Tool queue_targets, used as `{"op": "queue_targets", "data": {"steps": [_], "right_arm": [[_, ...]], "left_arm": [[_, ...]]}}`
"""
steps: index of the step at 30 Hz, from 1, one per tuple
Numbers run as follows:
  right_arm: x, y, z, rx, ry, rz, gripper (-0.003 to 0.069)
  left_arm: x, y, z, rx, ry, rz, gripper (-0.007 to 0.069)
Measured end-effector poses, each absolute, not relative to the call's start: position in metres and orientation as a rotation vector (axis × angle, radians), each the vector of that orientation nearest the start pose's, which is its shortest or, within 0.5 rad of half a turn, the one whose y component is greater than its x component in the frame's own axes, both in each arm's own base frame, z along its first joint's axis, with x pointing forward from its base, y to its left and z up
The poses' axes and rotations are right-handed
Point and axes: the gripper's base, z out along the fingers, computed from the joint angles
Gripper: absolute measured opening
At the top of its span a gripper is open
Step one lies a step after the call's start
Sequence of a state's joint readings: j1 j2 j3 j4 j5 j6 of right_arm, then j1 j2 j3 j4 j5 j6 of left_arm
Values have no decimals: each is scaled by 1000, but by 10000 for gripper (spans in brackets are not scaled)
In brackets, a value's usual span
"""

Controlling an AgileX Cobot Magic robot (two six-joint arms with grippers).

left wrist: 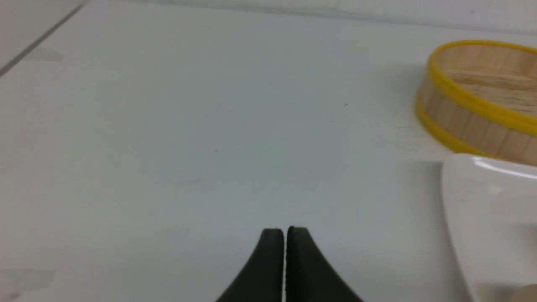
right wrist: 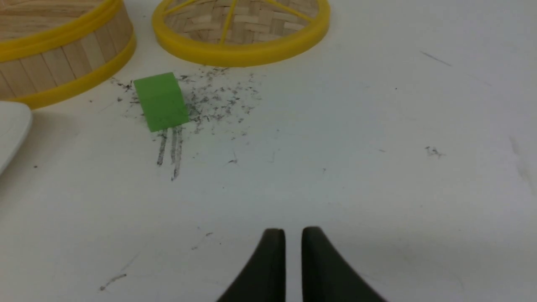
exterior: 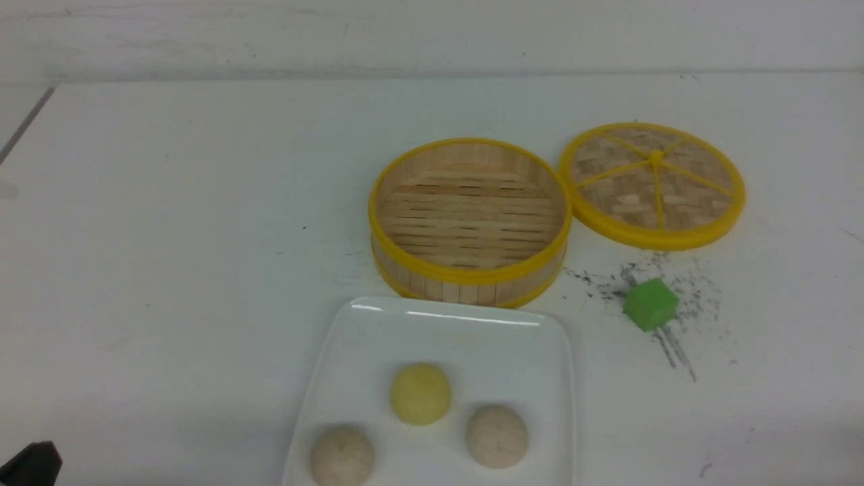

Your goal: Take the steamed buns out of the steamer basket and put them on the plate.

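Note:
Three steamed buns lie on the white plate (exterior: 445,312) at the front: a pale yellow one (exterior: 420,393), a beige one to its left (exterior: 341,455) and a beige one to its right (exterior: 496,435). The steamer basket (exterior: 469,280) stands just behind the plate and holds nothing. My left gripper (left wrist: 285,230) is shut and empty over bare table, left of the plate (left wrist: 482,197) and basket (left wrist: 474,121). My right gripper (right wrist: 293,230) is empty, its fingers nearly together with a thin gap, over bare table right of the plate.
The flat woven lid (exterior: 651,182) lies right of the basket, close to its rim. A green cube (exterior: 650,304) sits on dark scuff marks in front of the lid; it also shows in the right wrist view (right wrist: 161,100). A black part of the left arm (exterior: 30,466) shows at the front left corner.

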State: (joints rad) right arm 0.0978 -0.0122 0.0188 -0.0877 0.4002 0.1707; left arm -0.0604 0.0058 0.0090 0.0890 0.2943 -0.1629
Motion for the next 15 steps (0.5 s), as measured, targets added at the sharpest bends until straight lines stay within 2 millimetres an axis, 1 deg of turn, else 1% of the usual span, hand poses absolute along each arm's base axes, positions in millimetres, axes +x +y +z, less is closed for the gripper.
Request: {"op": "queue_targets", "data": {"steps": [4,15], "right_arm": [[52,2,172,16,1890,96,95],[52,2,172,16,1890,96,108]], "left_arm": [[53,0,174,-47,1842,-53,37],[53,1,172,-39,1863,-34,48]]}}
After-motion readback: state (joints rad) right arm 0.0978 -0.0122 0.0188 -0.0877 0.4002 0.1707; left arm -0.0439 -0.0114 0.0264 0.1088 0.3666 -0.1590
